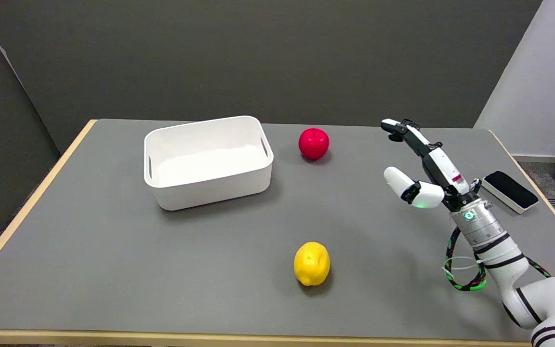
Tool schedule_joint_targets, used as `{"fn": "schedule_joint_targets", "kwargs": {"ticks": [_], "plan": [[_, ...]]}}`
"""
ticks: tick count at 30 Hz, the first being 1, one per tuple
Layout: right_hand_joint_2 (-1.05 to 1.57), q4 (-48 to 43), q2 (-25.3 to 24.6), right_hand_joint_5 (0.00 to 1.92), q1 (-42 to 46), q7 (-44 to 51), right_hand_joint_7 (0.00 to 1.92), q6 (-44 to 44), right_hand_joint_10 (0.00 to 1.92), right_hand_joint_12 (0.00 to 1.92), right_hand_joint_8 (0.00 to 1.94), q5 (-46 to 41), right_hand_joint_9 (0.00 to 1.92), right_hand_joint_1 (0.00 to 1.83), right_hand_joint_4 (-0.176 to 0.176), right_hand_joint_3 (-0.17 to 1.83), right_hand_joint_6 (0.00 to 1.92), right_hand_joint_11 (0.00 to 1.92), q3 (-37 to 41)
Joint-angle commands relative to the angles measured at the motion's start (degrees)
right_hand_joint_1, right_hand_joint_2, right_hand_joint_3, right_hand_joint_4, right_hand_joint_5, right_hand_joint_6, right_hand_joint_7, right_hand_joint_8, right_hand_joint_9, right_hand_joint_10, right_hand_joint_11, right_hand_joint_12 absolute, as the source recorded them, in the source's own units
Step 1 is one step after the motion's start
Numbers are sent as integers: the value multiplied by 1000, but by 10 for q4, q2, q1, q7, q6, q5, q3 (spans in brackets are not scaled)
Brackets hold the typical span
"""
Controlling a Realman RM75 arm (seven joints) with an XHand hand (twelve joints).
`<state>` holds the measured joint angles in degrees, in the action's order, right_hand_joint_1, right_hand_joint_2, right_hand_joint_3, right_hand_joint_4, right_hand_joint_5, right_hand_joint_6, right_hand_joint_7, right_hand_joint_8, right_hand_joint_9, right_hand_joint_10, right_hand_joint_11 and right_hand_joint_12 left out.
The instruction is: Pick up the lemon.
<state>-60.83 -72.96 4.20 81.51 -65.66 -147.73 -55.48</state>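
right hand: fingers spread, holding nothing | right arm cut off at frame corner | lemon: dimpled, oval, on matte grey table

Hand raised over the table at its right side, fingers spread, holding nothing. Lemon down-left of the hand, nearer the front edge, well apart from it. Apple left of the hand, slightly farther back, straight behind the lemon. Bin farther left still, beyond the apple, standing upright. Pad just right of the hand, near the right edge.
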Motion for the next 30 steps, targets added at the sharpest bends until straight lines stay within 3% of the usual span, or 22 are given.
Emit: {"fn": "schedule_joint_targets", "kwargs": {"ticks": [1,7,10,23,30], "plan": [[708,-26,12,179,2,6,162,11,654,900,296,1,26,509,-74,859,387,-1,-11],[649,-26,21,158,11,-26,142,28,672,992,365,1,31,510,-75,962,446,-1,-29],[711,-27,21,185,14,-27,182,32,675,971,294,1,44,514,-75,841,381,-1,-35],[708,-39,16,183,32,-24,179,25,674,962,296,1,39,512,-75,847,382,-1,-58],[704,-57,23,185,53,23,182,21,673,961,296,1,40,530,-74,845,381,-1,-118]]}}
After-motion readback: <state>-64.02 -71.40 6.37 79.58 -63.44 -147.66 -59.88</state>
